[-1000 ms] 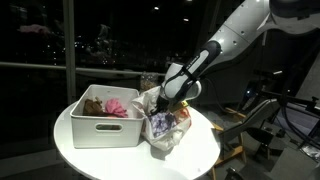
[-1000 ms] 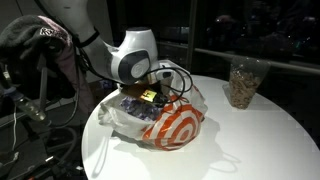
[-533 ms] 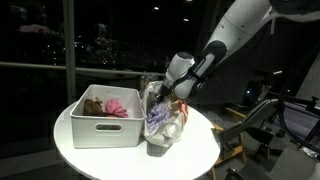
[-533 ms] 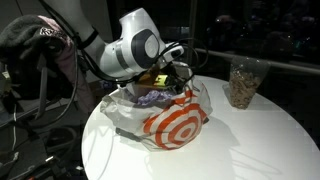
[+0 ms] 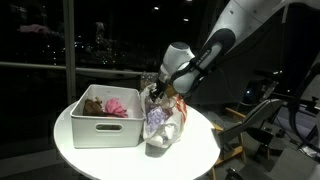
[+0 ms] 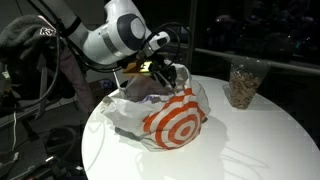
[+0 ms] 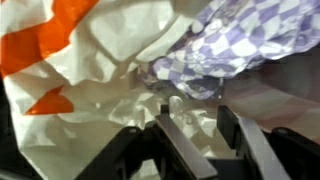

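Note:
A white plastic bag with a red target print (image 6: 175,115) stands on the round white table, and it also shows in the exterior view with the bin (image 5: 168,130). A purple checkered cloth (image 7: 240,45) lies inside it, also seen through the bag's opening (image 5: 158,120). My gripper (image 5: 160,93) is at the bag's top edge and is opening, with nothing held. In the wrist view, crumpled film (image 7: 90,70) lies beyond the fingers (image 7: 205,125).
A white bin (image 5: 100,130) with pink and brown items stands against the bag. A clear cup with brown contents (image 6: 243,82) stands at the far side of the table (image 6: 250,140). A dark window and equipment surround the table.
My gripper has risen and is opening. The arm has lifted.

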You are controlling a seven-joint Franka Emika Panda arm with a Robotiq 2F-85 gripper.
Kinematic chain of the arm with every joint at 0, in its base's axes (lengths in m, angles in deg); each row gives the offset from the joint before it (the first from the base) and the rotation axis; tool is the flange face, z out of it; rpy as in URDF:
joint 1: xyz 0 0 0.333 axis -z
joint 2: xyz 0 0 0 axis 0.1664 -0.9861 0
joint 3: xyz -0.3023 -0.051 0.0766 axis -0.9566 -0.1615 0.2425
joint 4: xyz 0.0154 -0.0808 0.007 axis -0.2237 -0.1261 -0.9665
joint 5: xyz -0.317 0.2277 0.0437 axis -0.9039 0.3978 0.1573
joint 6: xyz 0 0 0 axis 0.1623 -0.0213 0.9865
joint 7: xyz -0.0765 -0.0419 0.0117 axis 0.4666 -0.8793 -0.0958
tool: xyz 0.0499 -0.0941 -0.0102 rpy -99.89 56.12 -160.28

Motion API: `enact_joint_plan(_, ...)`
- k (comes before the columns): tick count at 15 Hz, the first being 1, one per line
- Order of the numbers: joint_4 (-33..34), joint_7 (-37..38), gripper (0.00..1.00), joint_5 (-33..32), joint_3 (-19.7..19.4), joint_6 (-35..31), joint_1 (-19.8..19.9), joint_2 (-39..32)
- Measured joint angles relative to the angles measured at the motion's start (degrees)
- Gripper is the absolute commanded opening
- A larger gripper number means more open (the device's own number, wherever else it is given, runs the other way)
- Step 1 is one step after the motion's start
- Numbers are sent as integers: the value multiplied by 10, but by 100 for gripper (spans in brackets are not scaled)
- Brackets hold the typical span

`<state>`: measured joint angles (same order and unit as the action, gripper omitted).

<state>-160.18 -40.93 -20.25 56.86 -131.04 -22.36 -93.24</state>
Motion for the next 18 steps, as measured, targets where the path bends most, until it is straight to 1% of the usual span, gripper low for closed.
enact_joint_plan(1, -11, -7, 94, 11, 17, 23, 0, 23)
enact_joint_plan(2, -21, -11, 99, 17, 29, 43, -2, 46)
enact_joint_plan(4, -30, -11, 100, 17, 39, 74, -13, 89)
enact_joint_plan(6, -31, -16, 100, 18, 50, 82, -23, 125)
enact_joint_plan(7, -28, -24, 100, 25, 77, 81, -10, 139)
enact_joint_plan(9, -15, -50, 100, 60, 163, 81, 39, 150)
enact_joint_plan(11, 13, -89, 100, 106, 235, 80, 73, 137)
enact_joint_plan(13, 58, -129, 100, 143, 289, 79, 95, 99)
enact_joint_plan(15, 114, -155, 100, 174, 324, 79, 112, 46)
enact_joint_plan(18, 202, -197, 100, 220, 360, 81, 136, -41)
